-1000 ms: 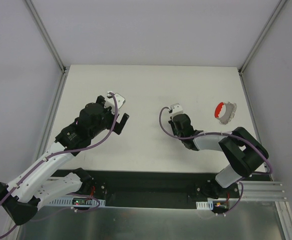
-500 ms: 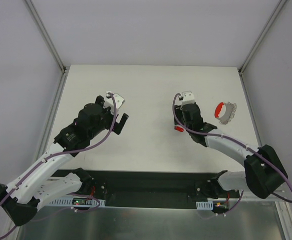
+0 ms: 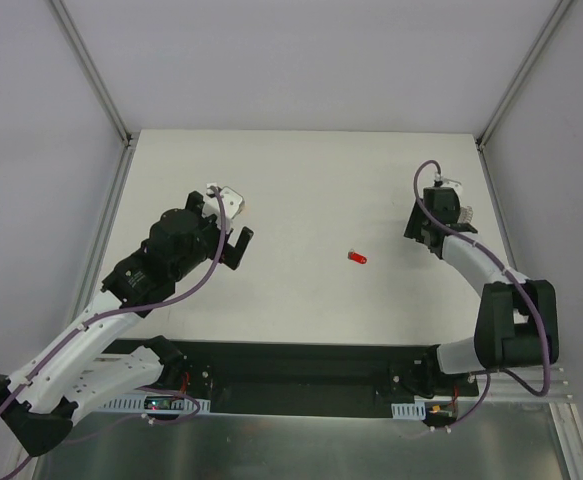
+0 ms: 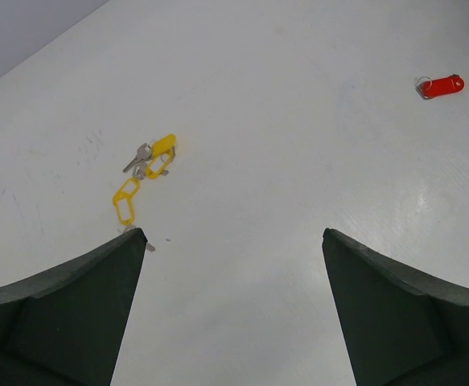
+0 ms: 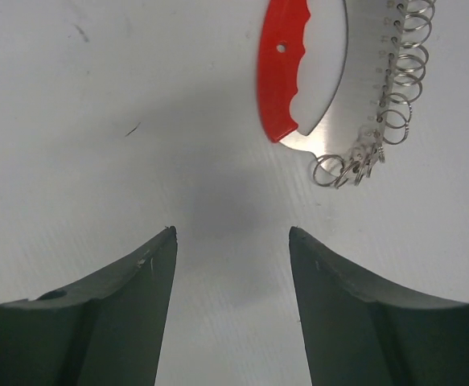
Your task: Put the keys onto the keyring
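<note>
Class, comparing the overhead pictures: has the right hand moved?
Yes. The right hand has swung rightward, from the middle toward the right edge of the table, near the keyring.

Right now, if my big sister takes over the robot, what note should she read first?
Left claw: open and empty. The yellow-tagged keys lie on the table just ahead of it.
Right claw: open and empty, just short of the keyring.
Red key tag: loose in the middle of the table, away from both claws.
Done: nothing. No tagged key shows on the keyring.
Left: pick up each key and thread it on.
</note>
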`<state>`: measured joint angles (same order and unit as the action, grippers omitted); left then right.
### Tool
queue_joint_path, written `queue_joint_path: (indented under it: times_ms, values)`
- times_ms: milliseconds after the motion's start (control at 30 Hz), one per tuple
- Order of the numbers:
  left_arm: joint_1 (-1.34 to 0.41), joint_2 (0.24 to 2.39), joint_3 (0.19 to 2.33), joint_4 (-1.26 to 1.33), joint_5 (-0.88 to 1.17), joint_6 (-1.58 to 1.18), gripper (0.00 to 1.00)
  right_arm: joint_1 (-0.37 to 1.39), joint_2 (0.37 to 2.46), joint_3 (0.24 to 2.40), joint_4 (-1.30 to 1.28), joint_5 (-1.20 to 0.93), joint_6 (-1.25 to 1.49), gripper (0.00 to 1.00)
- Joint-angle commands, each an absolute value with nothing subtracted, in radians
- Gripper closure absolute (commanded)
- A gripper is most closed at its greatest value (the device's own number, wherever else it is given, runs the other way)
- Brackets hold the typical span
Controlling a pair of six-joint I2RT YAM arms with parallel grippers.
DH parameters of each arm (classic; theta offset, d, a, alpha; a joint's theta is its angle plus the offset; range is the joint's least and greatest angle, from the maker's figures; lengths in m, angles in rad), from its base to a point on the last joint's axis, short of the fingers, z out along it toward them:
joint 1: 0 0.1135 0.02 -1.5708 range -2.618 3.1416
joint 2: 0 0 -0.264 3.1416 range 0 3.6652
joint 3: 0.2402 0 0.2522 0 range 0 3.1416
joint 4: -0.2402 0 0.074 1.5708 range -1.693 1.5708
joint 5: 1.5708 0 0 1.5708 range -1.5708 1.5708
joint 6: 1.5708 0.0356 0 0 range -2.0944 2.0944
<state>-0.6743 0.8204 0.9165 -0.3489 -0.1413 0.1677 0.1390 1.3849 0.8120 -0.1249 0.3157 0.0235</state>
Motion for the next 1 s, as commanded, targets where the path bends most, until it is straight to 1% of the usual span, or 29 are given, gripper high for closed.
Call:
queue_joint_path:
  times_ms: [0,233,433,567,967]
  values:
    - [-0.681,0.801,0.911,-0.321,-0.144,0.152,0.08,0.046,1.486,0.925,-0.178,0.215,0.055,0.39]
    - [-0.681,0.801,0.911,-0.321,-0.137,0.15,0.08,-0.066,1.647,1.046,-0.183,0.166,0.037,0.43]
    - [-0.68,0.798,0.91,-0.321,-0.123,0.15,0.08,-0.132,1.776,1.152,-0.23,0.058,0.046,0.46]
    - [-0.68,0.795,0.91,-0.321,-0.121,0.152,0.08,-0.133,1.841,1.239,-0.293,0.04,0.043,0.46]
    - [-0.68,0.773,0.91,-0.321,-0.109,0.146,0.07,-0.129,1.968,1.365,-0.456,0.024,0.035,0.48]
